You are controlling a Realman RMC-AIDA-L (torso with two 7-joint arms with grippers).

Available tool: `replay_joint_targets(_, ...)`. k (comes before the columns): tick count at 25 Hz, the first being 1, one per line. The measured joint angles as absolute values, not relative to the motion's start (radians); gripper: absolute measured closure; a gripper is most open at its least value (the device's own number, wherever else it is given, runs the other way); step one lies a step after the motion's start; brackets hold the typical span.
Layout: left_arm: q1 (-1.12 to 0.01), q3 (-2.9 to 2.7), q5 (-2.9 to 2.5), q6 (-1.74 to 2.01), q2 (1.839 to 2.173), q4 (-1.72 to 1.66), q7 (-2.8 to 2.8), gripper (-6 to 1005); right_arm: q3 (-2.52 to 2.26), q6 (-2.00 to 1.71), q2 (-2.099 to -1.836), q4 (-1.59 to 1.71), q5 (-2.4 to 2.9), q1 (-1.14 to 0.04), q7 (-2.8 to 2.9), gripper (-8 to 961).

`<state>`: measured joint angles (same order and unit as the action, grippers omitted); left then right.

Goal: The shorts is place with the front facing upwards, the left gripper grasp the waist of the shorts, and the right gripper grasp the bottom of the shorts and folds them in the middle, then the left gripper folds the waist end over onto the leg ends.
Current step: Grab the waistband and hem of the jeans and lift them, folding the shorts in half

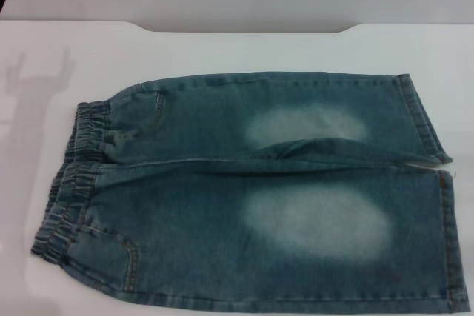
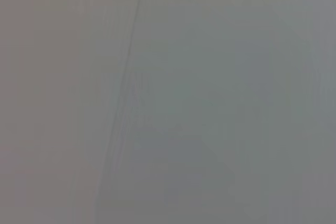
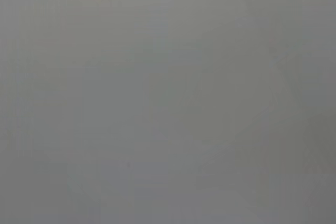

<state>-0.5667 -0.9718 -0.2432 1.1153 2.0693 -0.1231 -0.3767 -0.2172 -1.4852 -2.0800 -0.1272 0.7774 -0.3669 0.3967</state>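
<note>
- One pair of shorts (image 1: 252, 197) lies flat on the white tabletop (image 1: 67, 57), waist on the left.
- Two pale faded patches (image 1: 317, 221) face up.
- Two leg ends (image 1: 452, 242) on the right.
- Neither tool appears in any view.

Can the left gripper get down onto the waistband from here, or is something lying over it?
Probably yes. The elastic waistband lies bare on the robot's left of the shorts, flat on the white table, nothing over it. Neither gripper is in view, so its starting point is unknown.
</note>
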Motion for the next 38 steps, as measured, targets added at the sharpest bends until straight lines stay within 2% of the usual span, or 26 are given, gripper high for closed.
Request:
replay_joint_targets(14,-0.629,-0.967,-0.241,1.06,2.068,-0.13,-0.27,153,-0.21,-1.411,-2.075,-0.079,0.771,-0.408,0.424,466)
replay_joint_targets(27,-0.594,-0.998,-0.249,1.139,2.065,-0.149,-0.442,161,-0.221,-1.388,-2.074,-0.035,0.775,-0.435,0.452,465)
replay_joint_targets(31,-0.543,-1.128,-0.262,1.105,2.049,-0.273,-0.638,164,-0.221,-1.393,-2.075,-0.036,0.778,-0.424,0.513,465)
replay_joint_targets(35,-0.507,-1.237,-0.361,1.047,2.011,-0.417,-0.855,166,-0.222,-1.396,-2.074,-0.035,0.817,-0.416,0.584,466)
replay_joint_targets(36,-0.507,-1.237,-0.361,1.047,2.011,-0.417,-0.855,167,-0.222,-1.396,-2.074,-0.034,0.831,-0.415,0.593,466)
replay_joint_targets(37,-0.507,-1.255,-0.512,1.041,1.976,-0.495,-1.014,168,-0.222,-1.396,-2.074,-0.034,0.846,-0.414,0.601,466)
replay_joint_targets(38,-0.508,-1.258,-0.57,1.041,1.963,-0.522,-1.069,168,-0.222,-1.396,-2.074,-0.034,0.858,-0.414,0.607,466)
